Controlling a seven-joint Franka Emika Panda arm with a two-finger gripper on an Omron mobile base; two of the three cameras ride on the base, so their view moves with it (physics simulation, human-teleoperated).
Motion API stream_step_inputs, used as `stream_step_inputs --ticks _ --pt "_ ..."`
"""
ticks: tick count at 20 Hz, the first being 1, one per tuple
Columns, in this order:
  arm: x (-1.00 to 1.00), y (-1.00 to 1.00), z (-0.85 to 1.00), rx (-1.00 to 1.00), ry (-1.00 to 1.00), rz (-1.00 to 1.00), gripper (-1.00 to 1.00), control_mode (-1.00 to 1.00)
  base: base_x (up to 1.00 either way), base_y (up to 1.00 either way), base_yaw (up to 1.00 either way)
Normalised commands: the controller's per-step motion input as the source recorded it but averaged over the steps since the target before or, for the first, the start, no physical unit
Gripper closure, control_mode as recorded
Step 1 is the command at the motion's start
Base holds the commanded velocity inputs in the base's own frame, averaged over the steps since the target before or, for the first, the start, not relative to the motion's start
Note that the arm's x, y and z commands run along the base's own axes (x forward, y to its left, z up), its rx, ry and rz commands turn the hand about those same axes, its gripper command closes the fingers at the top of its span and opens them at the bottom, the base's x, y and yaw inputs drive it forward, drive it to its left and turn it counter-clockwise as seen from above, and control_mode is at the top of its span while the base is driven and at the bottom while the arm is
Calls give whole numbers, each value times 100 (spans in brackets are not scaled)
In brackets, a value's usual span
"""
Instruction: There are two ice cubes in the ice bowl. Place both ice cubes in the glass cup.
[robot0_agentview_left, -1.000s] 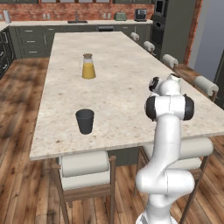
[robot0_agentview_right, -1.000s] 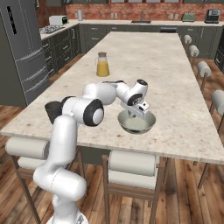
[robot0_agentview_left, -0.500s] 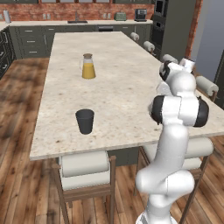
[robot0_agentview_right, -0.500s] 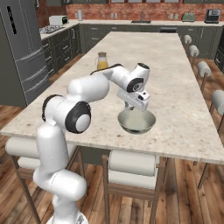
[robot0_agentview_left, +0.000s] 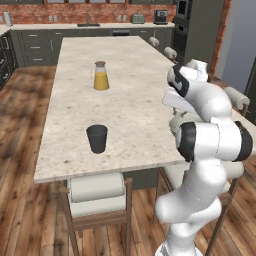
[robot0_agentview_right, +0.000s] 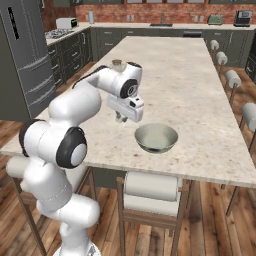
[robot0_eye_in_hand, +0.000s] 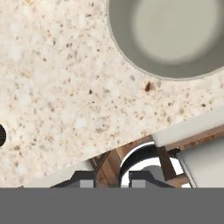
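On the counter, the dark cup stands near the front edge at the left, the juice carafe farther back. Right of the cup, the gripper hangs above the counter, jaws nearly closed, whether holding ice I cannot tell. The bowl sits just beside it.

A speckled beige stone counter looked polished and smooth. The ice bowl at the frame's centre had a dull, satiny grey-green finish, possibly ceramic. The glass cup, lower left, appeared dark, smoky and matt. Glossy wood planks formed the floor.
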Motion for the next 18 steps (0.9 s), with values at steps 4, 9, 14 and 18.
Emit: stream_step_inputs --ticks 4,9,14,18 --pt "-13 100 11 0 15 0 100 -100 0 0 0" --pt "0 100 16 0 18 0 100 -100 0 0 0" --pt "0 100 0 0 10 0 100 -100 0 0 0" --pt "2 100 0 -2 2 0 100 -100 0 0 0"
